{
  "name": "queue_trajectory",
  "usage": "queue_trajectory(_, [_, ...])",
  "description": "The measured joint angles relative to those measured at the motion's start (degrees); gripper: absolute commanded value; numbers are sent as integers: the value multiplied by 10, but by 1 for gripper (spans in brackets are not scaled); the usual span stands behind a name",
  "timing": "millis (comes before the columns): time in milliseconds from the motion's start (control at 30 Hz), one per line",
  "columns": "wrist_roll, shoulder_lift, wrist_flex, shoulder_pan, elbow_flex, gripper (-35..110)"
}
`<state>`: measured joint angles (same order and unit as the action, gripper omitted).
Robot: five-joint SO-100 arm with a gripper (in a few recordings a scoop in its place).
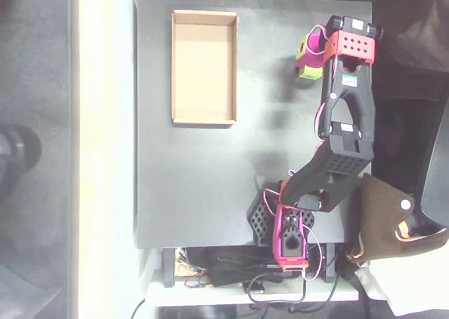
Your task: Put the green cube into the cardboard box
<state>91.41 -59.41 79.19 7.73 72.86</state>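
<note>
In the overhead view a black table point(210, 193) fills the middle, with the cardboard box point(204, 116) lying empty at its upper left. Well to the right of it, the pink gripper point(309, 58) sits over the green cube point(309, 73) near the table's upper right; whether its fingers clamp the cube cannot be told.

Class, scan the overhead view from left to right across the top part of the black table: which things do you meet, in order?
cardboard box → green cube → gripper, which sits right over the cube, so their order is close → red wrist block of the arm.
</note>
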Motion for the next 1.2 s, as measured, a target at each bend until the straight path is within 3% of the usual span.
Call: queue_trajectory(1200, [-2, -441, 1, -25, 6, 3])
